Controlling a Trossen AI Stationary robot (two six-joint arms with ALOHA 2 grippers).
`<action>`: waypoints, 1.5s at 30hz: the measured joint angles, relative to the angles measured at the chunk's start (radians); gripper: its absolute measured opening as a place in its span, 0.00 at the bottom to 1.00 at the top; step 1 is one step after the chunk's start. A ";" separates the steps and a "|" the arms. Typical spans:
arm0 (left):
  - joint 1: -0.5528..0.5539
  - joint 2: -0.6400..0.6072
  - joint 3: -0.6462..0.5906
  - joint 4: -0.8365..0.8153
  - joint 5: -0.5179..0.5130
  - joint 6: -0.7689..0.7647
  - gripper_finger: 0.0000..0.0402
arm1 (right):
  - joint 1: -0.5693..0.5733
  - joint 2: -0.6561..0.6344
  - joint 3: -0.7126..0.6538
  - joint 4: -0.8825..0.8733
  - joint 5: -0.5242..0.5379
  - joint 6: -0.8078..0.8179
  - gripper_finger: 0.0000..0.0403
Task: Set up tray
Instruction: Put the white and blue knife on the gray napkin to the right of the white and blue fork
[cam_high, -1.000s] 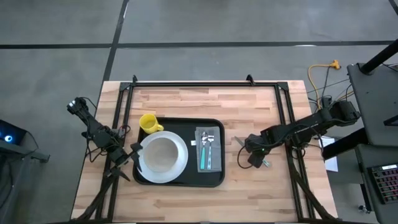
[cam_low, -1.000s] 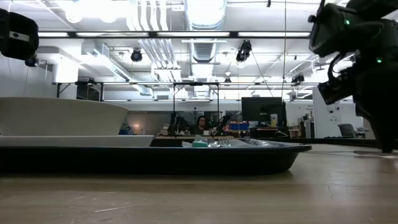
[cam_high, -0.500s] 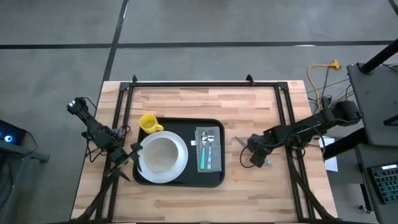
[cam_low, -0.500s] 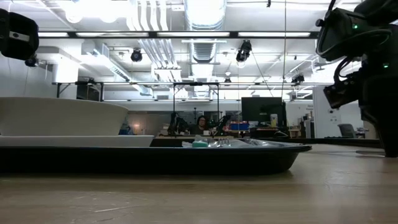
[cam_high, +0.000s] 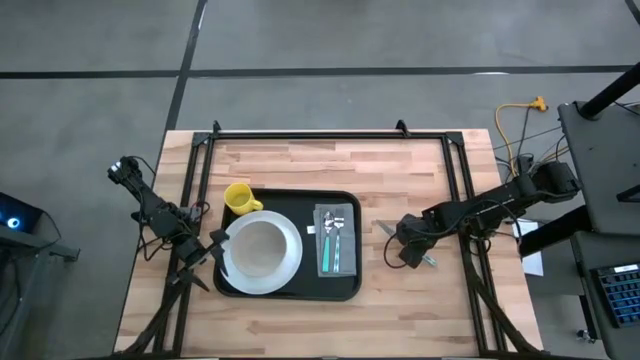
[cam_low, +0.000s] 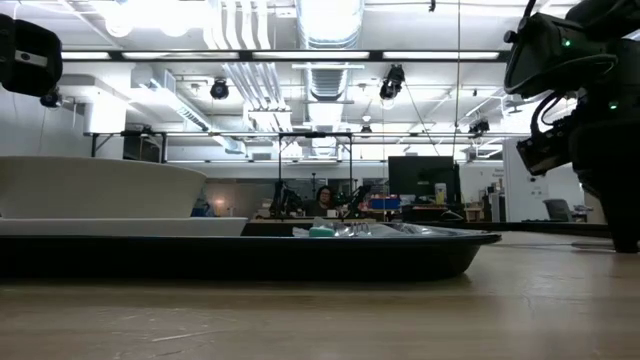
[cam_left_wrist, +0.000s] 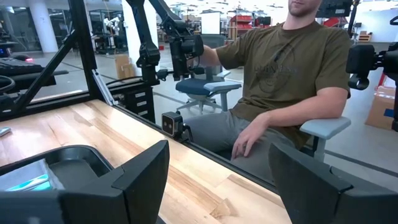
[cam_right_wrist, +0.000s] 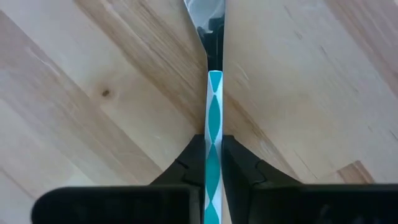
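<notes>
Right fingers (cam_right_wrist: 213, 163) pinch a teal-patterned utensil handle (cam_right_wrist: 214, 118) lying on the desk (cam_right_wrist: 93, 93) (metal end ahead of them); left fingers (cam_left_wrist: 161, 168) spread wide, empty, beside the tray (cam_high: 352, 290).

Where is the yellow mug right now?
In the high view the yellow mug stands on the black tray at its far left corner, just beyond the white plate and across the tray from the grey napkin with cutlery.

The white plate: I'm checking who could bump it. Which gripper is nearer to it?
Left. The left gripper sits open at the white plate's edge; the right gripper is off the tray, clamping a teal-handled utensil.
</notes>
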 joint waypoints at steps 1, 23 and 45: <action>0.000 0.000 0.000 0.000 0.000 0.000 0.63 | 0.000 -0.001 0.000 0.000 -0.001 0.002 0.05; 0.000 0.000 0.000 0.000 0.000 0.000 0.63 | 0.000 -0.010 0.096 -0.022 -0.004 0.139 0.03; 0.000 0.000 0.000 0.000 0.000 0.000 0.63 | 0.000 -0.011 0.098 -0.048 0.028 0.435 0.03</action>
